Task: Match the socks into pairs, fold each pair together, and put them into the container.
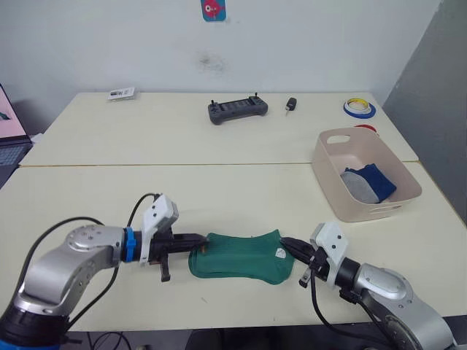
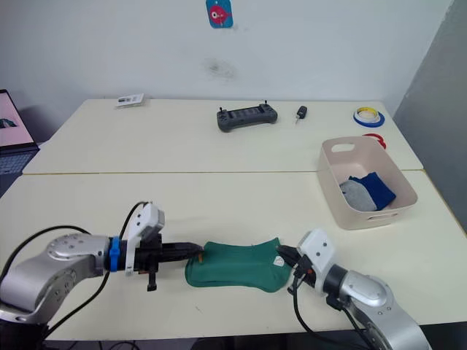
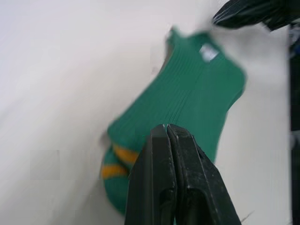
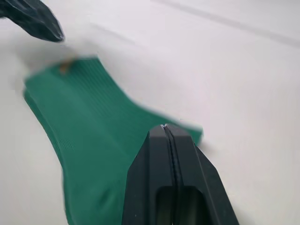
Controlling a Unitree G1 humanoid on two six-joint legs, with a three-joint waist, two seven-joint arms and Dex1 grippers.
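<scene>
green socks (image 1: pixel 241 255) flat | left wrist: yellow stripes (image 3: pixel 117 161) | both tools closed

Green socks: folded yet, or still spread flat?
Spread flat. The green socks lie full length on the table, left hand at one end, right hand at the other.

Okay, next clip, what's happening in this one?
The robot is sorting socks at a table. Its left gripper and right gripper sit at opposite ends of the green socks lying flat, fingers closed. Blue socks and grey socks already lie in the pink-beige container.
</scene>
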